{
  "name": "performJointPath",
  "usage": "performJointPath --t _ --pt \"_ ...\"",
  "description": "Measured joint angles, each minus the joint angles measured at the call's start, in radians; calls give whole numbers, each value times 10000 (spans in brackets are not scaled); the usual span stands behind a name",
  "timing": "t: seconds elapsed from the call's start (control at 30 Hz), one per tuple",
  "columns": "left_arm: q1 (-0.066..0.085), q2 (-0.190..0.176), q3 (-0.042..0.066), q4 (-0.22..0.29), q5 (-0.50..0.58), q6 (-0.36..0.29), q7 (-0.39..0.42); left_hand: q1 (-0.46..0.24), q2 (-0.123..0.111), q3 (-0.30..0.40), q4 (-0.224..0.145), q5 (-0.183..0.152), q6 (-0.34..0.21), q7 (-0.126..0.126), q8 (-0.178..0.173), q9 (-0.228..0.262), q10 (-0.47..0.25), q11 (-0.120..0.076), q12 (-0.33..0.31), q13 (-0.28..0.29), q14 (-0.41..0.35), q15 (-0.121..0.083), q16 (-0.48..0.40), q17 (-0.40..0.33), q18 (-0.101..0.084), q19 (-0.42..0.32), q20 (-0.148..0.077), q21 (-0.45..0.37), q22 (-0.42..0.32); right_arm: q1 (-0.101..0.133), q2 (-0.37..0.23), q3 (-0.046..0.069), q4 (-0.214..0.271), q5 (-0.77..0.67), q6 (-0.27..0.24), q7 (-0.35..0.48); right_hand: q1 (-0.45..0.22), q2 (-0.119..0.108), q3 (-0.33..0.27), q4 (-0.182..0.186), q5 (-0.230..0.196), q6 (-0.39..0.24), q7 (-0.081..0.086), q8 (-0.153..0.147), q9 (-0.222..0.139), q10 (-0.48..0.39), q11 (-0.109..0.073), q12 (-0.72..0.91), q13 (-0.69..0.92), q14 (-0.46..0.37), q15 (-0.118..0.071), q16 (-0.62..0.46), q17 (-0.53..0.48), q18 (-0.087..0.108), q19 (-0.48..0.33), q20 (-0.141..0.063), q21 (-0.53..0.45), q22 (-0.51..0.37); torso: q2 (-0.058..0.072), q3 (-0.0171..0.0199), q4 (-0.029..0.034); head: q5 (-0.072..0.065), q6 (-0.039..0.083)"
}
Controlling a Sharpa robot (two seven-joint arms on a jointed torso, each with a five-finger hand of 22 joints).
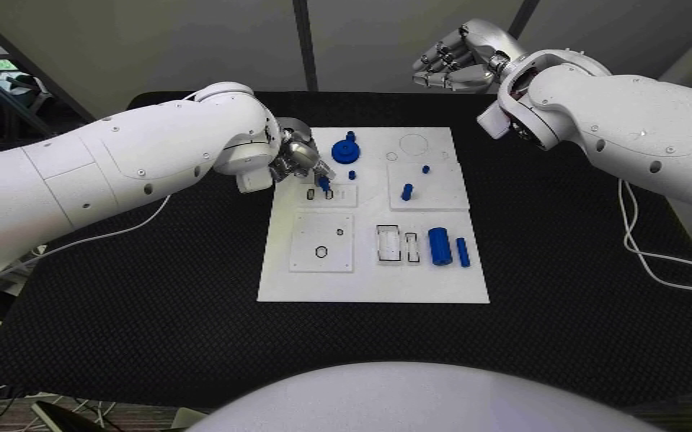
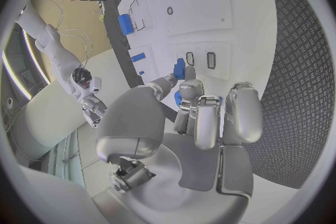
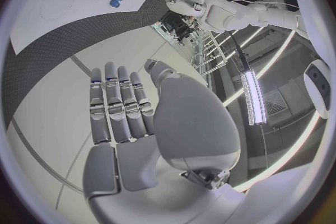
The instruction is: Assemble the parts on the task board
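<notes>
The white task board (image 1: 433,282) lies in the middle of the black table. My left hand (image 1: 299,157) hovers over its far-left corner and pinches a small blue part (image 1: 323,183) between thumb and fingers, just above a narrow slot. In the left wrist view that blue part (image 2: 179,69) sits at the fingertips of the left hand (image 2: 203,117), beside two oval slots (image 2: 210,60). A blue gear (image 1: 346,149) and small blue pegs (image 1: 407,191) stand on the board. My right hand (image 1: 454,60) is raised beyond the table's far edge, holding nothing, and the right wrist view shows its fingers (image 3: 122,112) straight.
Two blue cylinders (image 1: 438,246) lie side by side at the board's right, next to rectangular slots (image 1: 389,244). A square plate with a ring outline (image 1: 320,250) occupies the board's lower left. Black table (image 1: 144,292) surrounds the board.
</notes>
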Motion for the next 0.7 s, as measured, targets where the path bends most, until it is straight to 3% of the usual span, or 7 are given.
performJointPath --t 0.17,0.33,0.53,0.7 --pt "-179 -397 -4 610 -98 -1101 93 -21 -104 83 60 4 0 0 73 79 67 -1 46 59 34 -34 24 0 0 35 -35 58 0 -1 -55 0 14 0 0 0 0 0 0 0 0 0 0 0 0 0 0 0 0 0 0 0 0 0 0 0 0 0 -9 12 13 35 0" --pt "-502 -781 -17 1292 -437 -2463 257 -48 -181 237 40 3 0 0 122 120 101 33 95 99 35 -34 24 0 -1 95 -47 116 0 -1 -121 -1 30 0 -2 0 0 0 0 0 0 0 0 0 -1 0 0 0 0 0 0 0 1 0 0 0 0 0 -31 33 61 30 4" --pt "-1026 -1087 -16 2057 -1232 -4068 541 -51 -314 404 96 1 9 -8 172 155 138 69 207 172 14 -55 23 0 -1 146 -68 251 0 -1 -195 -2 69 0 -6 0 1 -1 0 0 0 0 0 0 -1 0 0 0 0 0 0 0 1 1 0 0 0 0 -72 73 132 17 -3" --pt "-1467 -1185 -32 2382 -1921 -5171 776 -102 -366 511 100 10 41 -39 233 188 159 47 210 194 -3 -72 23 0 1 217 -68 291 0 -2 -224 -3 103 0 -7 0 1 -1 0 0 0 0 0 0 -1 0 0 0 0 0 0 0 2 0 0 0 0 0 -108 116 181 12 -3"
